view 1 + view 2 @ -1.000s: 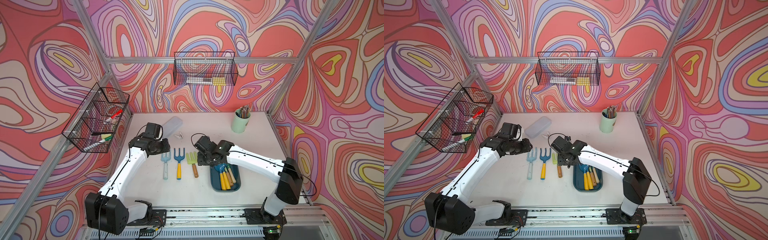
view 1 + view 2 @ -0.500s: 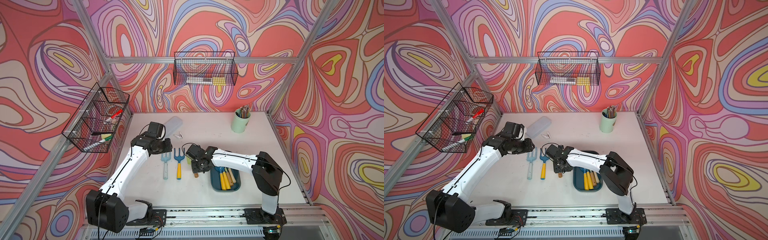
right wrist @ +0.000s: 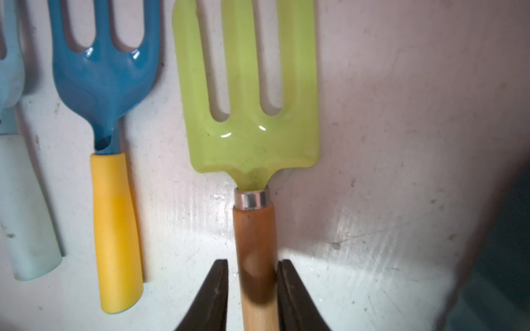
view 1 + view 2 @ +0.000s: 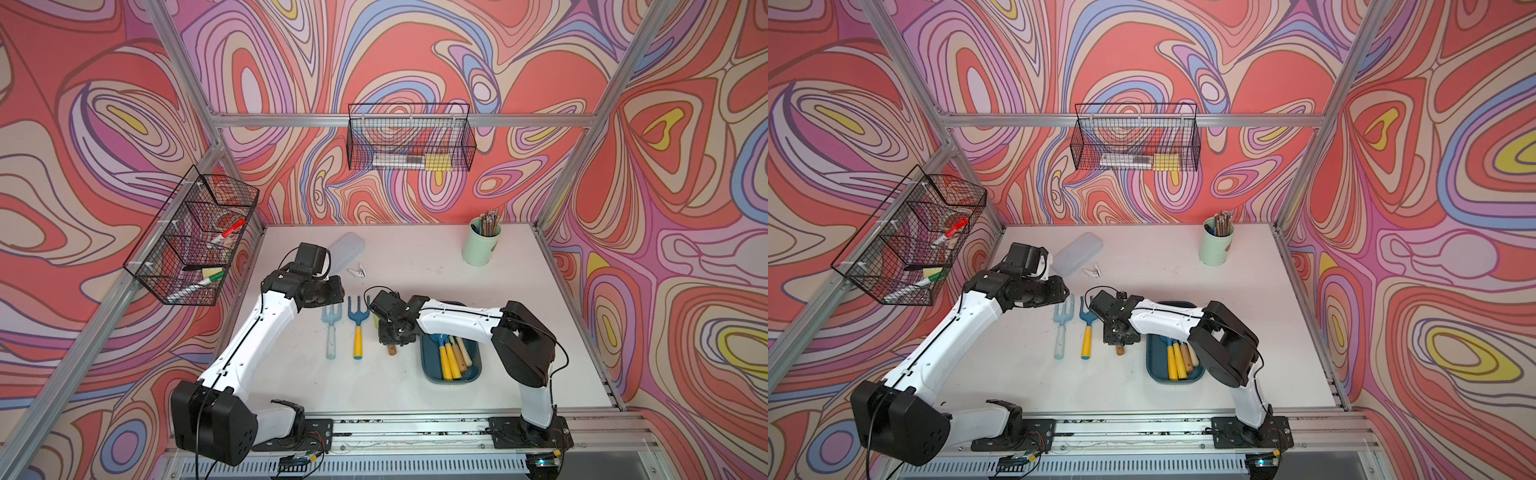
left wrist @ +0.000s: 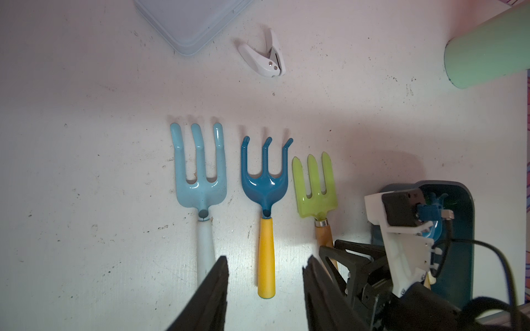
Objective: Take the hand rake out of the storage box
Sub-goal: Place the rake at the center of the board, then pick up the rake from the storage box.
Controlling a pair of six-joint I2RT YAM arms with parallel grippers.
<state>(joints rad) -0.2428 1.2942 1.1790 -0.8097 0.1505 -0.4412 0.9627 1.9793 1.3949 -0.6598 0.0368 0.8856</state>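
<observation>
The dark teal storage box [image 4: 451, 380] [image 4: 1173, 379] sits front right and holds several tools with yellow and wooden handles. Left of it, three hand rakes lie side by side on the table: light blue [image 4: 331, 322], dark blue with a yellow handle [image 4: 358, 320], and lime green with a wooden handle [image 3: 246, 114] [image 5: 314, 186]. My right gripper [image 3: 253, 269] [image 4: 392, 338] is low over the green rake, closing around its wooden handle. My left gripper [image 5: 265, 266] [image 4: 336, 291] hovers open above the rake heads, holding nothing.
A pale lidded case [image 4: 347, 251] and a small white clip [image 4: 357, 272] lie behind the rakes. A mint-green cup [image 4: 480, 245] of pencils stands at the back right. Wire baskets hang on the left wall [image 4: 191, 237] and back wall [image 4: 409, 141].
My right arm swung left from over the storage box down to the green rake, and its jaws are closing around the wooden handle. The left arm barely moved.
</observation>
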